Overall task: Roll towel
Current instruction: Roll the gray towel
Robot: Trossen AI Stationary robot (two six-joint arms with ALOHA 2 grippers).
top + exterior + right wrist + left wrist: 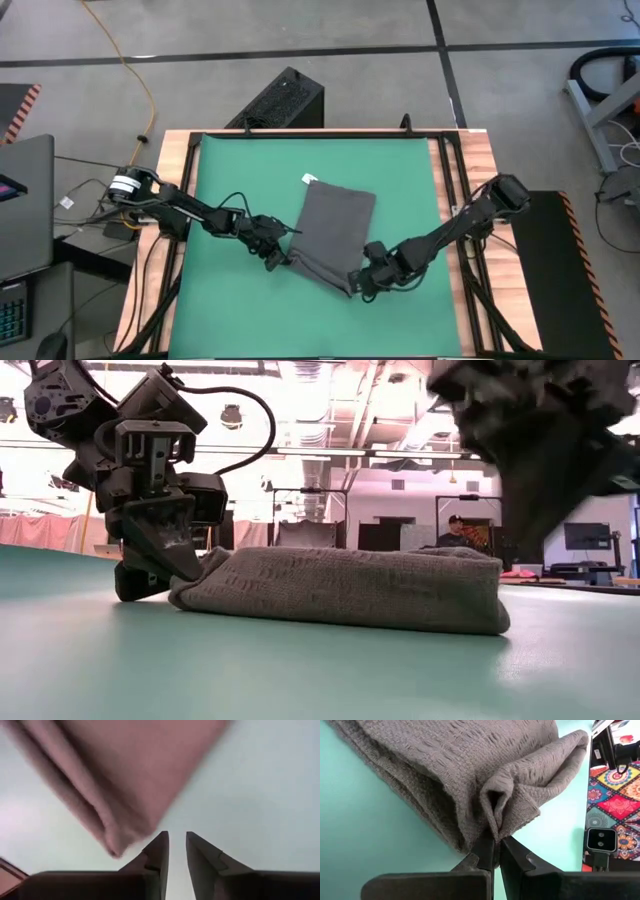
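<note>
— Table (455, 180) first: what covers it?

— One green mat (400, 190) over nearly the whole top, with wood showing along the left and right edges. The floor around it is grey concrete with dark seams, and one orange cable (130, 65) trails across it on the far left. A black box (280, 100) stands at the far edge of the table.

— And the room?

— In the low view it is a large hall with bright ceiling lights. One person in a cap (455, 532) sits well behind the table, next to a dark screen (585, 537).

— How many towels?

— One. The towel (335, 232), dark grey and folded, lies near the middle of the mat with its small white tag (309, 179) at the far corner.

— And the arms?

— Two. The left gripper (495, 851) is at the towel's near-left corner; its jaws are clamped on a pinched-up fold of the cloth. The right gripper (177, 845) is moving, raised above the mat, at the towel's near-right corner, just beside the cloth, with its jaws a narrow gap apart and nothing between them.
</note>
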